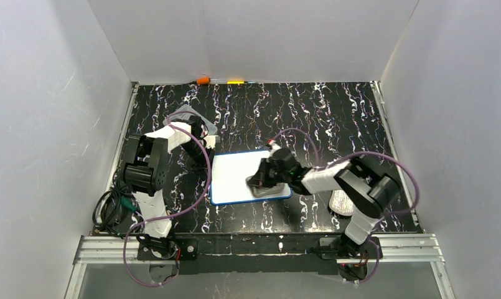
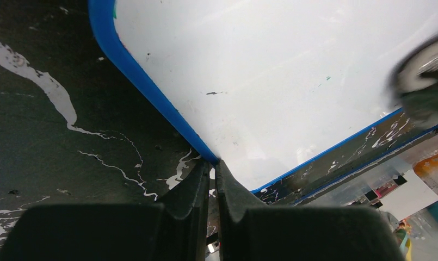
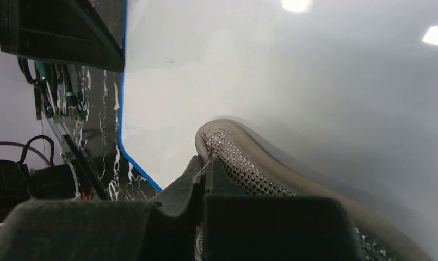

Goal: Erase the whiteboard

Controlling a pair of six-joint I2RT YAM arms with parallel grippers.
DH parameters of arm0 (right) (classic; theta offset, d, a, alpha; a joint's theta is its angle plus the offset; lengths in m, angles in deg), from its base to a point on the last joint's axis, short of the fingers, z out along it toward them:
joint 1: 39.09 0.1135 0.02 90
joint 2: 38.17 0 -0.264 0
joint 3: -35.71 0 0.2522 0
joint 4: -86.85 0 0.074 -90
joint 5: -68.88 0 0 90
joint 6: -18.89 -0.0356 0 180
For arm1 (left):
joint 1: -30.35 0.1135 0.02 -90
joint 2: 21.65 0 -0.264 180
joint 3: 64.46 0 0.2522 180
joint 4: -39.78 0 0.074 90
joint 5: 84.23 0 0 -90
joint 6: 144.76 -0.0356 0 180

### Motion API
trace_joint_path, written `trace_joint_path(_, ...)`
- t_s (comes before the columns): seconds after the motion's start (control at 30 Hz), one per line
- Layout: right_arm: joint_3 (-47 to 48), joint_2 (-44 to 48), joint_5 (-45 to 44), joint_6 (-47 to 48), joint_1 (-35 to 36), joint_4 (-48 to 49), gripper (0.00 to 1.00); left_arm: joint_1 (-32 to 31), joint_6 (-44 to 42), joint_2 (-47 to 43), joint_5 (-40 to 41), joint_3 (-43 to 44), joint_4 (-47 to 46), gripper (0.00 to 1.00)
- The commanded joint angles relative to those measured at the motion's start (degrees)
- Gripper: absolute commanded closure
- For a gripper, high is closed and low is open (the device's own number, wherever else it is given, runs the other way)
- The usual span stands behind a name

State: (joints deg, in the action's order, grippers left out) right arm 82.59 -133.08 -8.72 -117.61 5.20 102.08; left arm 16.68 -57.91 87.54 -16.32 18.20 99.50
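Only faint dark and green specks on the whiteboard

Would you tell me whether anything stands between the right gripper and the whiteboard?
Only the grey pad that the right gripper itself pinches. It lies pressed on the whiteboard toward its right near corner. Nothing else visible stands between them.

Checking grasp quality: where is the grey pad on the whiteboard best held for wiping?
Grip the grey pad by its thick raised rim, coming from above, as the right gripper does. It lies flat against the whiteboard, so probably only that rim gives two opposing sides to pinch.
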Motion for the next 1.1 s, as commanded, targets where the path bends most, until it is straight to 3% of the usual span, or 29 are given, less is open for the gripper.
trace_joint_path(0.0,6.8,-11.3,-1.5,0.0,8.9,-4.5,0.99,-0.7,-1.6,2.7,3.6,-0.8,-6.1,1.00)
trace_joint_path(0.17,7.0,-10.4,-3.0,0.9,8.3,-6.8,0.99,-0.5,-1.8,2.4,4.3,-0.9,-6.1,1.00)
trace_joint_path(0.4,-7.9,10.1,-2.8,7.4,-9.2,-14.7,0.99,-0.3,-2.2,2.1,4.8,-0.6,-6.3,1.00)
trace_joint_path(0.53,-9.2,13.3,-4.1,10.5,-11.9,-19.2,0.99,-0.4,-2.4,1.8,4.8,-1.0,-6.7,1.00)
trace_joint_path(0.67,-10.1,7.5,-1.1,6.2,-10.5,-11.1,0.99,-0.5,-2.2,1.5,4.1,-1.6,-6.8,1.00)
trace_joint_path(0.87,-0.2,-4.7,-1.4,2.0,4.8,-5.6,0.99,-0.8,-1.9,1.1,3.9,-1.5,-6.8,1.00)
trace_joint_path(0.97,3.3,-4.9,0.7,2.5,8.8,-6.9,0.99,-0.8,-2.0,1.2,4.2,-1.5,-6.8,1.00)
trace_joint_path(1.07,0.8,0.2,-0.4,4.1,8.5,-10.8,0.99,-0.8,-2.2,1.2,4.5,-1.6,-6.8,1.00)
